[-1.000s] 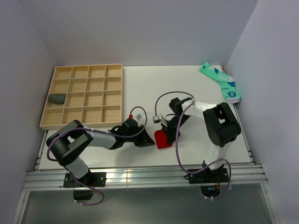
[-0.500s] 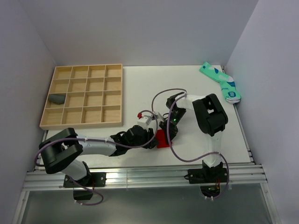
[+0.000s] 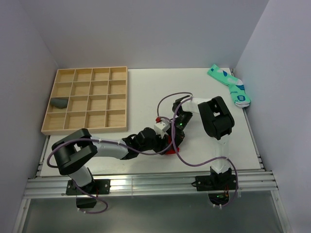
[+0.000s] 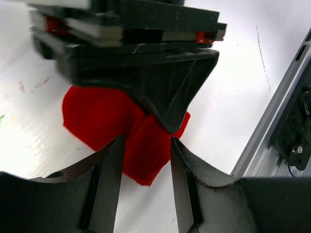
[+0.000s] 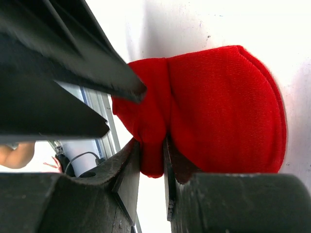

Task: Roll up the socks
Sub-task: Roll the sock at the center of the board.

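The red sock (image 5: 218, 107) lies on the table (image 3: 141, 87), to the right of the tray (image 3: 127, 97) and nearer the table's front edge than the tray is. In the top view both grippers sit over it, so only slivers of red show.

The right gripper (image 5: 152, 145) is clenched on the red sock. Its wrist view shows a bunched fold of the fabric squeezed between its two fingers. The rest of the sock spreads out flat to one side as a rounded, doubled-over lobe.

The left gripper (image 4: 147, 145) reaches in from the tray's side and faces the right gripper head-on, just beside it. Its jaws stand apart and it grasps nothing. In its wrist view the folded corner of the red sock lies in the gap between its fingers (image 4: 114, 170). The right gripper presses down on the same fold just beyond. Whether the left fingertips touch the fabric cannot be told.

The grey sock (image 3: 59, 102) sits bundled inside the tray, in the leftmost column, second row from the front. It is well apart from both grippers.

A pair of green socks (image 3: 232, 87) lies far to the right of the tray, at the table's far right corner.
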Tool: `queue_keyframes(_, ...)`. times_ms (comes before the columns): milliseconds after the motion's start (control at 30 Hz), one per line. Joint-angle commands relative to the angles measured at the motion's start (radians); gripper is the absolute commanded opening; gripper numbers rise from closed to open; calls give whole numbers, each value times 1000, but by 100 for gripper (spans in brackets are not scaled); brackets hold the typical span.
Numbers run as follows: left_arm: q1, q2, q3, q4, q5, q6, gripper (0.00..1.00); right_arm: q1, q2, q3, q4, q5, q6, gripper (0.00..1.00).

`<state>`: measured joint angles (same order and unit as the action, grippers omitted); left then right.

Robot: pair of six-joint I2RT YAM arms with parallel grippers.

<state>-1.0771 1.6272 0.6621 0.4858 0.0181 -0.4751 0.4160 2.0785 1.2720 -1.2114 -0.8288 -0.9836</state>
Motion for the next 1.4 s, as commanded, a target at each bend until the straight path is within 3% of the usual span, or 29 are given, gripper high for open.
queue_keyframes(0,-6,42,54,36,66,72,47,-8,31,26,36,74,-10,21)
queue_keyframes(367,48,69,14,79,118,52,47,-16,37,29,35,82,-13,20)
queue_keyframes(600,49,140,22,91,200,-6,29,-19,-3,-2,99,102,29,21)
queue_keyframes(700,49,151,11,105,223,-49,19,-19,-38,-31,157,122,69,26)
queue_keyframes(800,49,161,16,85,223,-103,7,-19,-96,-71,236,146,121,44)
queue_keyframes(867,48,171,43,-2,168,-157,1,-19,-155,-94,309,169,177,51)
queue_keyframes(1000,49,175,83,-126,131,-249,0,-19,-254,-160,426,250,261,63)
queue_keyframes(1367,62,206,120,-222,163,-385,0,-34,-434,-286,612,347,405,69)
